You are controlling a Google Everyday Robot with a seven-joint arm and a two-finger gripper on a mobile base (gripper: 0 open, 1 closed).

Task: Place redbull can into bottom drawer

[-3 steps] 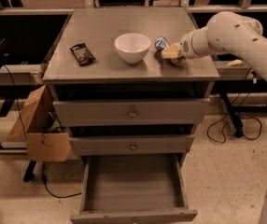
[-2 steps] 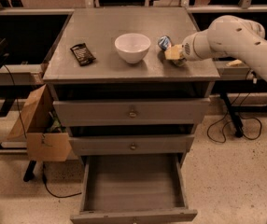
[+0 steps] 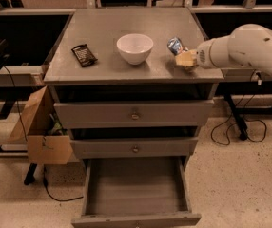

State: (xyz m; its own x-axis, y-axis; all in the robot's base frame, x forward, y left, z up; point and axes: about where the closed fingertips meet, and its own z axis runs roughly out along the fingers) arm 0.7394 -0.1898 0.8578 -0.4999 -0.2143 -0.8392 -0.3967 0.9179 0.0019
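The redbull can (image 3: 175, 45), blue and silver, is at the right side of the cabinet top (image 3: 102, 32), tilted, right of the white bowl (image 3: 135, 48). My gripper (image 3: 182, 54) reaches in from the right on the white arm (image 3: 245, 49), and its yellowish fingers (image 3: 187, 60) are closed on the can's near end. The bottom drawer (image 3: 135, 186) is pulled out below, and its grey floor is bare.
A dark flat snack wrapper (image 3: 83, 54) lies on the left of the top. Two closed drawer fronts with round knobs (image 3: 135, 114) sit above the open drawer. A cardboard box (image 3: 41, 134) stands to the left of the cabinet and cables (image 3: 236, 132) lie on the floor to the right.
My gripper and the redbull can have moved together a little to the right, away from the bowl. Bowl, wrapper and drawer have not moved.
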